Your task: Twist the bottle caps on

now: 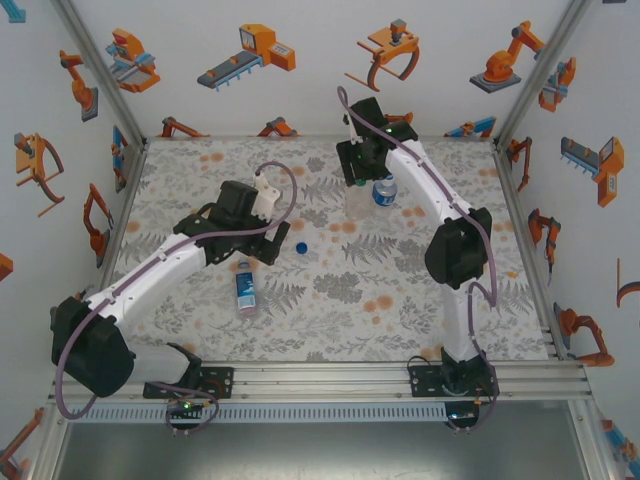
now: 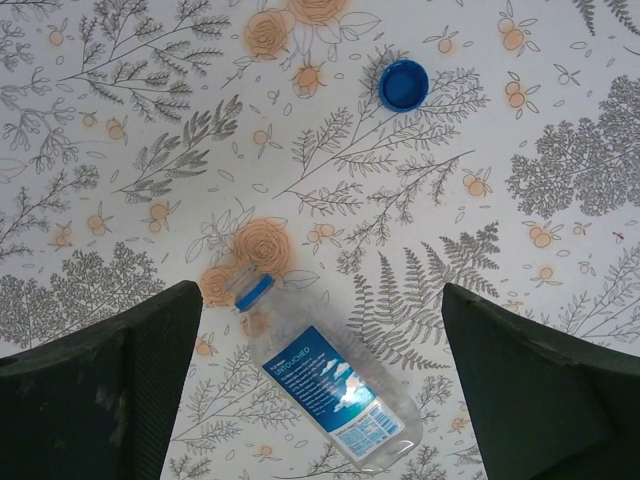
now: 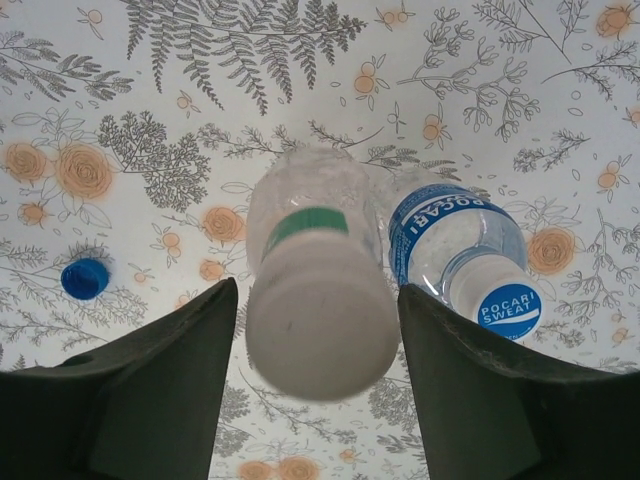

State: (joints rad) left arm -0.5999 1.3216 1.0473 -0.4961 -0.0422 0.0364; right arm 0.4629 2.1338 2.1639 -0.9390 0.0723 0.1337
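L gripper (image 2: 320,300) wide open, empty, over slim clear plastic bottle w/ blue label (image 2: 335,390); bottle flat, uncapped, long axis near-to-far; small round blue plastic cap (image 2: 403,84) loose right of neck, L arm nearer; R gripper (image 3: 318,290) straddles white-capped wide clear bottle (image 3: 318,320), grip unclear.

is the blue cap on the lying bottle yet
No, the blue cap lies loose on the table, apart from the bottle.

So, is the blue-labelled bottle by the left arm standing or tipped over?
Tipped over: the bottle lies flat on its side on the table, label facing up.
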